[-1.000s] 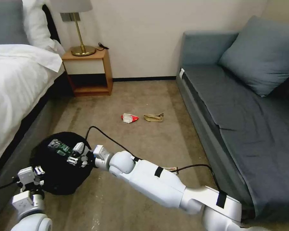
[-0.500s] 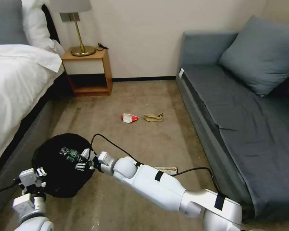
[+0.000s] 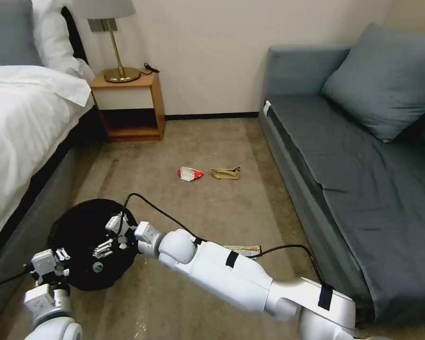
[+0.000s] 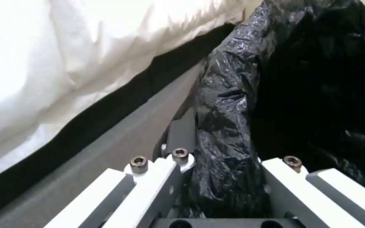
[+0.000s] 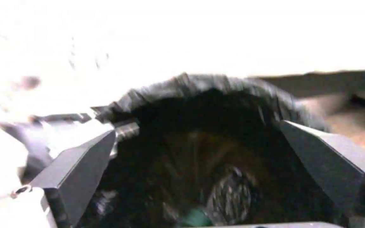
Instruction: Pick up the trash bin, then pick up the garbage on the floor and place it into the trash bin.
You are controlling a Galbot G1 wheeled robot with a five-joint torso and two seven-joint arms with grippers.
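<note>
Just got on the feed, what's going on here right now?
The left gripper holds the trash bin by its black-lined rim, beside the bed. The right gripper hangs open over the bin, with the bottle lying inside. A red-and-white packet, tan paper bag and gold wrapper remain on the carpet.

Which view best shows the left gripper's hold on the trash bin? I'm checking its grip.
Left wrist view: the left gripper pinches the trash bin liner rim. Head view shows it small at the rim; right wrist view shows the bin's inside.

No legible text, label, brand or number on anything.
</note>
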